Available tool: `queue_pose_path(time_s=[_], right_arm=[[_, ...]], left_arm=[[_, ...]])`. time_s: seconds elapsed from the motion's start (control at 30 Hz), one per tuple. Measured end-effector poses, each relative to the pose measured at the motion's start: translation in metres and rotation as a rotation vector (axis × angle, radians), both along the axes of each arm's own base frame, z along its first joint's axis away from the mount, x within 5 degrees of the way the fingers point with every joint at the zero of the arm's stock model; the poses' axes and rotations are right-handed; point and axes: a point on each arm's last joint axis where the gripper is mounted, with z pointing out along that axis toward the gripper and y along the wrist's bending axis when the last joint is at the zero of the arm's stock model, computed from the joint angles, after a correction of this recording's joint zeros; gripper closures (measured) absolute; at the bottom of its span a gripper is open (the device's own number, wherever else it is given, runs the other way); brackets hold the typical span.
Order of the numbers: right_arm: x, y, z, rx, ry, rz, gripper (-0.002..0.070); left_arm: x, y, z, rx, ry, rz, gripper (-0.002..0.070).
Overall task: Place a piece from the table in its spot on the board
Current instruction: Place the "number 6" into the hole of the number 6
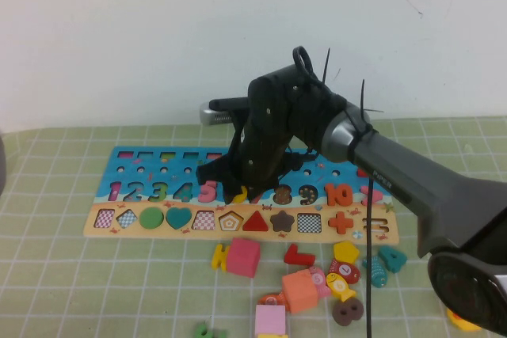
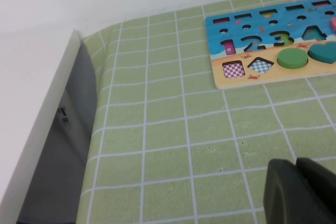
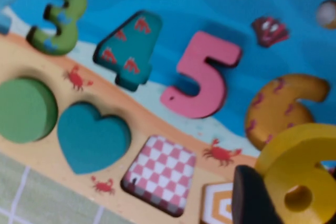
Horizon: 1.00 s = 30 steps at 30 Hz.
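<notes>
The board [image 1: 127,160] lies across the middle of the table, blue upper part with numerals, tan strip with shapes below. My right gripper [image 1: 242,191] hangs low over the board between the pink 5 and the brown 8, shut on the yellow 6 [image 1: 240,194]. In the right wrist view the yellow 6 [image 3: 302,174] sits against a dark finger [image 3: 252,198], just above the empty 6-shaped recess [image 3: 281,108] beside the pink 5 [image 3: 202,74]. My left gripper [image 2: 302,192] stays over bare cloth left of the board [image 2: 231,74], shut and empty.
Loose pieces lie in front of the board: a pink block [image 1: 243,256], a red piece [image 1: 299,255], an orange block [image 1: 301,290], a teal 4 [image 1: 390,257]. A grey wall [image 2: 73,145] edges the table at the far left.
</notes>
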Motion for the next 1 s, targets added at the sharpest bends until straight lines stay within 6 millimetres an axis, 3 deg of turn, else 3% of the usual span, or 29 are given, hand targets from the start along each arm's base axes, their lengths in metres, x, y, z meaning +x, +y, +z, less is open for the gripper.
queue_pose_path(time_s=[1.0], right_arm=[[0.0059, 0.0023, -0.0048, 0.021, -0.052, 0.026, 0.0400]], left_arm=[[0.0000, 0.0000, 0.0000, 0.000, 0.000, 0.000, 0.0676]])
